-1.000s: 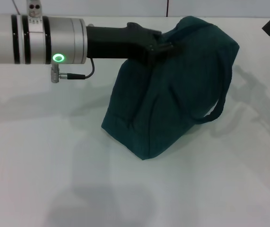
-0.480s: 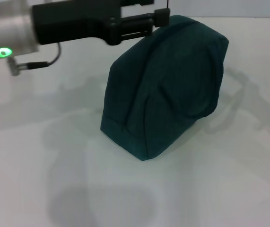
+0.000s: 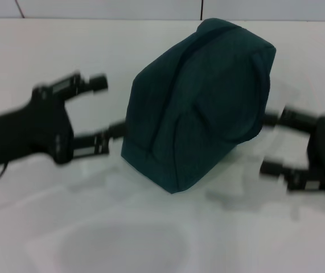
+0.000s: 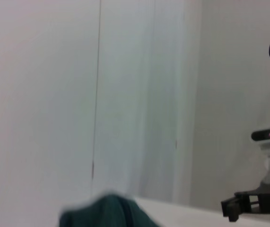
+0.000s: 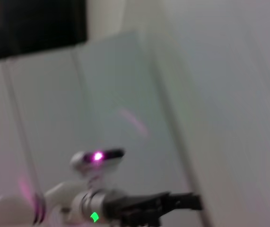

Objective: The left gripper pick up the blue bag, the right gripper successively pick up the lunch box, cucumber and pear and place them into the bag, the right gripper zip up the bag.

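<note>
Blue bag seen standing on white table, mid-view, puffed up, top shut. Nothing held by either claw. Left gripper placed well above table, just beside bag's left side, fingers spread wide. Right gripper placed near bag's right side, fingers spread too, empty.

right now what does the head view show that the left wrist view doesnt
Only the head view shows the whole blue bag standing on the white table, with the left gripper open beside one side of it and no lunch box, cucumber or pear outside it. The left wrist view shows the wall behind the table and a camera unit. Both share the bag, just its top in the wrist view, and the right gripper, open beside the bag.
</note>
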You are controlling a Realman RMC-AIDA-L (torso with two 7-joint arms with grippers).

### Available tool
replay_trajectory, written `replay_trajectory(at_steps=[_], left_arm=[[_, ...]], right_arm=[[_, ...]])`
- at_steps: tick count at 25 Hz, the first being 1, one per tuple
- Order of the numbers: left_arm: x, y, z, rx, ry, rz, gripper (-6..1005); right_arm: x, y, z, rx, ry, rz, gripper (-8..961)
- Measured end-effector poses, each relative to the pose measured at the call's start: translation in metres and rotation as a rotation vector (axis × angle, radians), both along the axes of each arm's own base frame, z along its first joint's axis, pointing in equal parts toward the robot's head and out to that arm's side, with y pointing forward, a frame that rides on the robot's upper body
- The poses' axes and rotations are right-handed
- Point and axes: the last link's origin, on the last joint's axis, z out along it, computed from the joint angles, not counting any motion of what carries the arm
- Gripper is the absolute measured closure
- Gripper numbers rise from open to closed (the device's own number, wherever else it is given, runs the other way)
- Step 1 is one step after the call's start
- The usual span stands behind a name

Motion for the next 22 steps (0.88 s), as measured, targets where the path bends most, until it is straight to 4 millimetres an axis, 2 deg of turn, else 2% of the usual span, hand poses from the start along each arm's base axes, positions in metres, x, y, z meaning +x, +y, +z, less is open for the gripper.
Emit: replay_trajectory(at_steps=[3, 5, 10, 16, 22], left_arm=[[-0.015, -0.012, -0.010, -0.030, 0.011, 0.020, 120], [-0.035, -0.027, -0.028, -0.090, 0.068, 0.046, 120], [-0.054, -0.044, -0.051, -0.132, 0.114, 0.055, 120], [-0.076, -0.047, -0.061, -0.166, 0.152, 0.133, 120], [-0.078, -0.052, -0.063, -0.167, 0.148, 0.130, 120]], right_arm=[[0.009, -0.014, -0.015, -0.028, -0.065, 0.023, 93], [0.016, -0.021, -0.022, -0.019, -0.081, 0.015, 94], [0.043, -0.033, -0.043, 0.073, -0.152, -0.077, 95], [0.063, -0.043, -0.064, 0.115, -0.223, -0.153, 96], [0.067, -0.046, -0.068, 0.123, -0.238, -0.150, 97]])
